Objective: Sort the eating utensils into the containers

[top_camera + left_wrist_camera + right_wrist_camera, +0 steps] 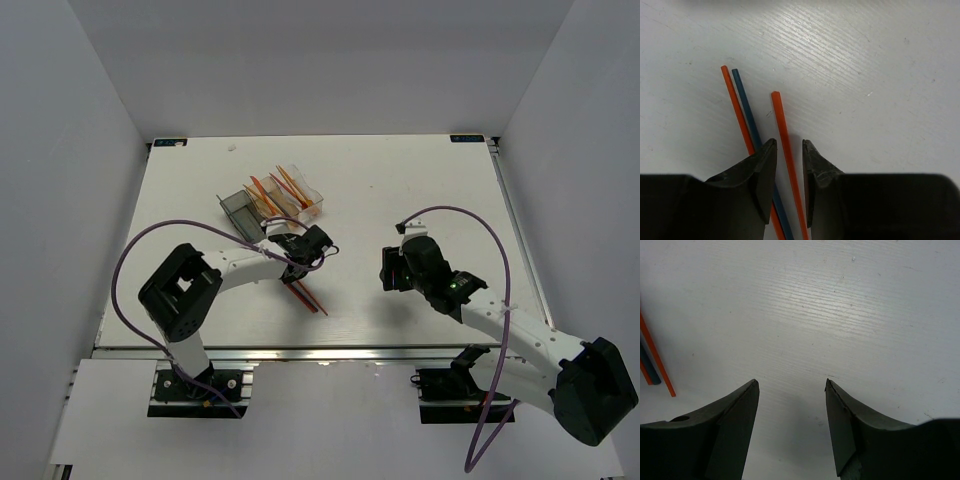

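Observation:
Three utensils lie side by side on the table [306, 296]. In the left wrist view they are an orange one [779, 115], a second orange one [732, 97] and a dark blue one [743, 102]. My left gripper [789, 142] is low over them with its jaws narrowly open. They straddle the first orange utensil without touching it. The gripper also shows in the top view [296, 268]. The joined bins stand behind it: dark grey [238, 212], amber [266, 207] and clear [312, 200]. The amber and clear bins hold several orange and red utensils [290, 182]. My right gripper [791, 382] is open and empty over bare table.
The right gripper [386, 268] sits to the right of the loose utensils, whose ends show at the left edge of the right wrist view [652, 357]. White walls enclose the table on three sides. Purple cables loop over both arms.

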You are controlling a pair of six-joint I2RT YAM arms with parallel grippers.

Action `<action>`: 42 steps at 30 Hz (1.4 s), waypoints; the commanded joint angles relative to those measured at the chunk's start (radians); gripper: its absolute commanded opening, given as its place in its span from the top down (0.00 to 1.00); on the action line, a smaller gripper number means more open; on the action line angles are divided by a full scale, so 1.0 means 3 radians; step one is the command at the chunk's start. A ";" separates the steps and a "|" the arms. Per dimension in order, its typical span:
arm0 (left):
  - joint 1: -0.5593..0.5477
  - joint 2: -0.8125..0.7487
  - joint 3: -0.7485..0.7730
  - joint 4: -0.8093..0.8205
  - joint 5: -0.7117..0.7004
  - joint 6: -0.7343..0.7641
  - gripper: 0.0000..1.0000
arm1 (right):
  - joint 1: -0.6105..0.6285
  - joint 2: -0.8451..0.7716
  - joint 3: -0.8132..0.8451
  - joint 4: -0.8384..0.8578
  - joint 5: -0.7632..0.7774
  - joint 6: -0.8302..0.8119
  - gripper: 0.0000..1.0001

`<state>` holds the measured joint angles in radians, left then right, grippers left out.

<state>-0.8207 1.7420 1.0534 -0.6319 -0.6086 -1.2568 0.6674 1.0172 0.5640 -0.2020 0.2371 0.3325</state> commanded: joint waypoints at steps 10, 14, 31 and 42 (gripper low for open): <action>0.0108 0.0186 -0.0116 0.0163 0.0111 0.0032 0.73 | -0.0011 0.0025 -0.0034 0.0162 0.0064 -0.0045 0.40; 0.0108 0.0217 -0.0132 0.0184 0.0183 0.0047 0.88 | -0.0011 0.0005 -0.0039 0.0157 0.0104 -0.0029 0.39; 0.0102 -0.0366 0.0027 0.0603 0.0347 0.0471 1.00 | -0.0016 -0.0062 -0.0055 0.0136 0.0156 -0.0034 0.40; 0.0276 -0.1062 0.0404 0.0363 -0.0884 0.1310 1.00 | -0.0016 -0.0047 -0.0044 0.0131 0.0166 -0.0024 0.40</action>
<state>-0.7734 1.4300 1.1114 -0.4904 -0.7010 -0.9703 0.6670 1.0161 0.5583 -0.1833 0.2646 0.3309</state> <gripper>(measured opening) 0.142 0.600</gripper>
